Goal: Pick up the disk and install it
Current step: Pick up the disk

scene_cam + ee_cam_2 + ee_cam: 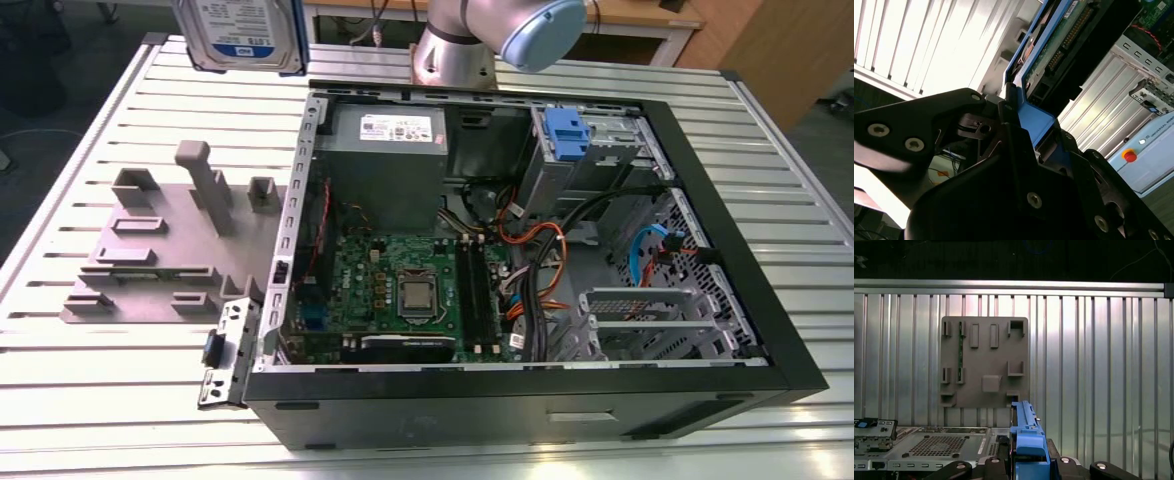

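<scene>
The disk (pixel 242 36), silver-grey with a white-and-blue label, hangs upright in the air above the table's far edge, beyond the open computer case (pixel 507 388). In the second wrist view its blue side rail (pixel 1037 114) and green circuit-board underside (pixel 1064 35) run away from my black gripper (pixel 1024 136), which is shut on the rail. The first wrist view has the same blue rail (pixel 1026 437) standing between the gripper (pixel 1028 462) fingers.
The case lies open on the slatted metal table (pixel 80 400), showing a motherboard (pixel 400 290), a grey power supply (pixel 384 150), a blue clip (pixel 566 135) in the drive bay and a metal cage (pixel 643 322). A grey fixture plate (pixel 160 250) lies on the exterior view's left.
</scene>
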Controlling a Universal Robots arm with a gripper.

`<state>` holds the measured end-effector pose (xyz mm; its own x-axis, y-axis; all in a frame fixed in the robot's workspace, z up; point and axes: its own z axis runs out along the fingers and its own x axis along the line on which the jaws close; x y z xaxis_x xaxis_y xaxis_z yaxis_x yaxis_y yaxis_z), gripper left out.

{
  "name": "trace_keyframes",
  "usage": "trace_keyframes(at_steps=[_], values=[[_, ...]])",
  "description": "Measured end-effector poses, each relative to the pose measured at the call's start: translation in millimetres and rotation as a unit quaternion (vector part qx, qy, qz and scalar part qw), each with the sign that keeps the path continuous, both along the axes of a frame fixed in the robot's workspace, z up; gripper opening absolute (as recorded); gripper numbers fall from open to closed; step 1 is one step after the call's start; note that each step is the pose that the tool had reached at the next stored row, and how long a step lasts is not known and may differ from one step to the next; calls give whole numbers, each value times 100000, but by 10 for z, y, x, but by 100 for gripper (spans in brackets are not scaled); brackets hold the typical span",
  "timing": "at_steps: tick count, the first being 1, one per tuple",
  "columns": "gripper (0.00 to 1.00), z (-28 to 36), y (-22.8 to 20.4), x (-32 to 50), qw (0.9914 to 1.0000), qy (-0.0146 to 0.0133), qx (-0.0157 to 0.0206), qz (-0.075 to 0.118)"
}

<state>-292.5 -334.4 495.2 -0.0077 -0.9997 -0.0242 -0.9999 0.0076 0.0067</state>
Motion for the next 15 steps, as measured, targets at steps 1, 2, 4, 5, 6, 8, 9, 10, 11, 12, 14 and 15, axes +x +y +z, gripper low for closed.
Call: trace_keyframes(at_steps=[1, 2, 4, 5, 6, 8, 9, 10, 11, 12, 14, 15], values=[[36, 0, 0, 4, 100000, -4, 0, -1], [36, 0, 0, 8, 100000, 2, 0, -3], [36, 0, 0, 16, 100000, -1, 1, -2], [36, 0, 0, 20, 100000, -1, 0, -3], [36, 0, 0, 24, 100000, 3, -1, -1], [36, 0, 0, 32, 100000, 3, -1, -3], [36, 0, 0, 36, 100000, 1, -2, -2], [36, 0, 0, 40, 100000, 1, 0, -1], [36, 0, 0, 44, 100000, 2, -2, -1], [36, 0, 0, 48, 100000, 2, -2, -2], [36, 0, 0, 56, 100000, 0, -2, -4], [36, 0, 0, 60, 100000, 3, -2, -5]])
